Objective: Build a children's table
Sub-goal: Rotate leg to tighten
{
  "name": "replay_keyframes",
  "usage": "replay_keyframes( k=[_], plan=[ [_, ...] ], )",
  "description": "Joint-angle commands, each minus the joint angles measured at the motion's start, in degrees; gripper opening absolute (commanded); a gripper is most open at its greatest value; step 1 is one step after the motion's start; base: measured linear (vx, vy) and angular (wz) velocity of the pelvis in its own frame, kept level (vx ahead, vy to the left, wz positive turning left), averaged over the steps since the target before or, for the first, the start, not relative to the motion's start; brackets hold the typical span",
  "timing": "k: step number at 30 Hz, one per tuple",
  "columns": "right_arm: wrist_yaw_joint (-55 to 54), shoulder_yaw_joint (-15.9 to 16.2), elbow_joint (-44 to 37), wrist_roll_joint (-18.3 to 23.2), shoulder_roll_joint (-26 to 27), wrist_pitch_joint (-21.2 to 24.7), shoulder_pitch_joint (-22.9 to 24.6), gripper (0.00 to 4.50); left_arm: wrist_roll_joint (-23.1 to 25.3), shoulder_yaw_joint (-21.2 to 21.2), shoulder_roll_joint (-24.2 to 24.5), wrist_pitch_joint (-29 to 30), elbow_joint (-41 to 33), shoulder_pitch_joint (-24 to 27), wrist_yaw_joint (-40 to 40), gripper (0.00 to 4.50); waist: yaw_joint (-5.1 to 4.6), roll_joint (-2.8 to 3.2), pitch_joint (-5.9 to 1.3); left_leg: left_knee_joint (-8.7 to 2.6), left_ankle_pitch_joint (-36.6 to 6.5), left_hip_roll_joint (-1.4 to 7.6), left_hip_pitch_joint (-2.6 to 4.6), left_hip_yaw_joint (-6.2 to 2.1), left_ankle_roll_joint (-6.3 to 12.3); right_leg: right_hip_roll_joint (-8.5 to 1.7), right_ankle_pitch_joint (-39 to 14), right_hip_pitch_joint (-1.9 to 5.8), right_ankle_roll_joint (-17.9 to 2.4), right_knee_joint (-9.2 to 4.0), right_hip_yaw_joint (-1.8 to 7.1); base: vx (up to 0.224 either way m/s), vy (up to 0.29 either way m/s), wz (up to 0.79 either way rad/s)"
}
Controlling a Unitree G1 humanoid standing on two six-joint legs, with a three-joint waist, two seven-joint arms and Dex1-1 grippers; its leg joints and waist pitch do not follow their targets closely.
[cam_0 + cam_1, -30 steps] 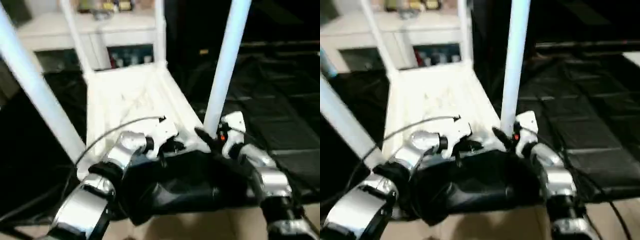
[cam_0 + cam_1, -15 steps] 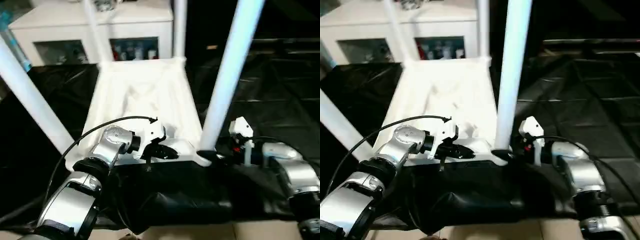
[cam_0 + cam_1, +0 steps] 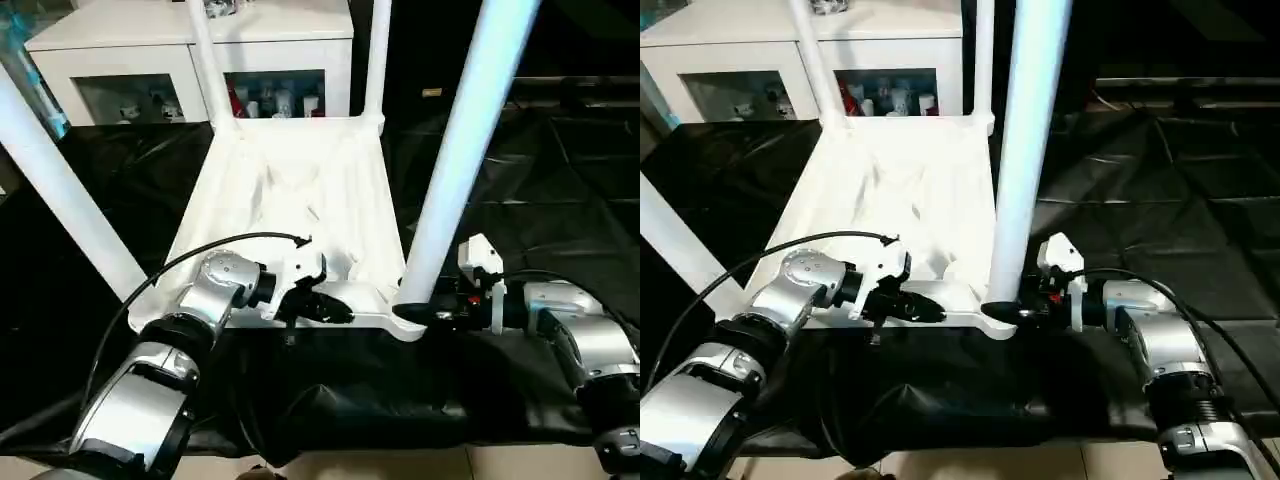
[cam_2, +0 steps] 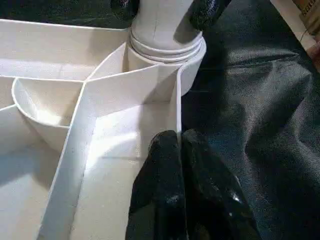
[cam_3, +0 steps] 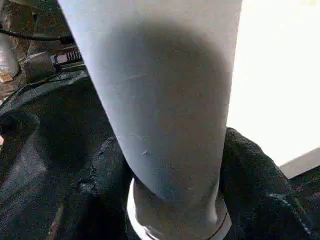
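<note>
The kids' table [image 3: 300, 200] lies upside down on the black-covered work table [image 3: 560, 200], ribbed underside facing up, w/ its four white legs standing up from the corner sockets. Near right leg [image 3: 455, 160] rises from the socket closest to the robot's right arm; near left leg [image 3: 60, 190] leans out toward the left edge of the head views; the two far legs [image 3: 205, 60] stand at the back corners, in front of a white cabinet [image 3: 190, 50] w/ glass doors and small bottles inside.

Right gripper [image 3: 425, 313] sits at the base of the near right leg, just above the socket. Wrist view shows its two black fingers [image 5: 255, 190] one on each side of the leg, pressed against it, so about half open and wrapped round the tube. Leg is upright in the socket collar [image 4: 167, 47].

Left gripper [image 3: 335, 312] reaches level across the near edge of the tabletop, fingers [image 4: 172, 195] squeezed together, the tabletop's rim wall pinched between them. Fingertips straddle the rim wall by the near right corner. In the left wrist view the right gripper's black fingertips show at either side of the leg above the collar.

Black cable [image 3: 200, 255] loops from the left wrist back along the silver forearm [image 3: 150, 400]. Black cloth bunches up under the near edge of the tabletop.
</note>
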Motion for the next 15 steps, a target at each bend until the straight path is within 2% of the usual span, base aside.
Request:
replay_keyframes(
  k=[1, 4, 6, 7, 8, 10, 11, 12, 15],
  plan=[
    [-0.9, 2.1, -0.5, 0.4, 1.9, 1.2, 1.9, 2.13, 0.4, 0.0, -1.1, 0.4, 1.0, -1.3, 2.2, 0.00, 0.20, -1.47, -3.66, -3.69, -8.9, 2.43, 0.69, -0.34, 6.98, -2.26, -5.1, 2.59, -15.5, -3.76, 2.20, 0.000, 0.000, 0.00],
    [-8.2, 1.3, 0.8, -1.8, 4.6, 0.0, 2.9, 2.09, 0.9, 0.7, -2.6, 1.2, 1.9, -2.1, 6.8, 0.00, 0.12, -1.44, -3.39, -4.07, -11.3, 2.43, 0.78, -0.36, 5.55, -2.30, -9.4, 2.47, -14.6, -4.24, 2.21, 0.000, 0.000, 0.00],
    [-16.0, 0.4, 3.3, -4.0, 7.6, -0.7, 3.0, 2.05, 1.0, 1.0, -4.5, 2.0, 2.1, -2.4, 10.6, 0.00, -0.35, -1.26, -2.91, -4.65, -16.9, 2.28, 1.29, -0.46, 2.34, -2.38, -18.1, 2.05, -12.6, -5.20, 2.22, 0.000, 0.000, 0.00],
    [-19.0, -0.1, 4.3, -4.6, 8.7, -0.6, 2.8, 2.04, 1.1, 1.1, -5.3, 2.1, 2.1, -2.5, 12.2, 0.00, -0.50, -1.16, -2.86, -4.79, -18.0, 2.31, 1.33, -0.66, 1.44, -2.51, -20.1, 2.02, -12.0, -5.31, 2.24, 0.000, 0.000, 0.00],
    [-24.3, -1.0, 5.9, -5.1, 11.0, 0.3, 2.2, 2.04, 1.3, 1.0, -6.7, 2.3, 1.8, -2.4, 14.5, 0.00, -1.05, -1.26, -2.59, -5.10, -19.8, 2.19, 0.99, -0.93, 0.42, -2.45, -23.3, 2.20, -10.4, -5.61, 2.12, 0.000, 0.000, 0.00],
    [-27.7, -1.6, 6.6, -5.0, 13.6, 0.3, 1.7, 2.02, 1.3, 0.7, -8.3, 3.2, 1.1, -2.0, 15.2, 0.00, -1.81, -1.24, -2.47, -5.36, -22.7, 2.03, 1.14, -1.22, -0.81, -2.40, -27.2, 2.05, -8.6, -6.10, 1.94, 0.000, 0.000, 0.00],
    [-30.2, -1.9, 7.3, -5.2, 15.2, 0.1, 1.2, 2.01, 1.7, 0.3, -9.2, 3.3, 0.9, -1.8, 16.3, 0.00, -2.30, -0.77, -2.41, -5.39, -24.6, 1.91, 1.44, -1.39, -1.11, -2.46, -29.2, 1.81, -7.9, -6.47, 1.86, 0.000, 0.000, 0.00],
    [-32.0, -2.1, 7.7, -5.4, 16.3, 0.0, 0.7, 2.00, 1.9, 0.1, -9.7, 3.3, 0.8, -1.7, 17.1, 0.00, -2.86, -0.88, -2.39, -5.57, -25.5, 1.88, 1.29, -1.53, -1.19, -2.41, -29.6, 1.95, -7.4, -6.68, 1.74, 0.000, 0.000, 0.00],
    [-36.1, -1.4, 8.8, -6.4, 19.6, -0.2, -0.7, 2.00, 2.3, -0.4, -11.5, 3.4, 0.5, -1.4, 19.0, 0.00, -3.63, -0.85, -2.50, -5.82, -25.8, 1.82, 1.07, -1.74, -1.20, -2.34, -28.4, 2.03, -7.2, -6.81, 1.55, 0.000, 0.000, 0.00]
  ],
)
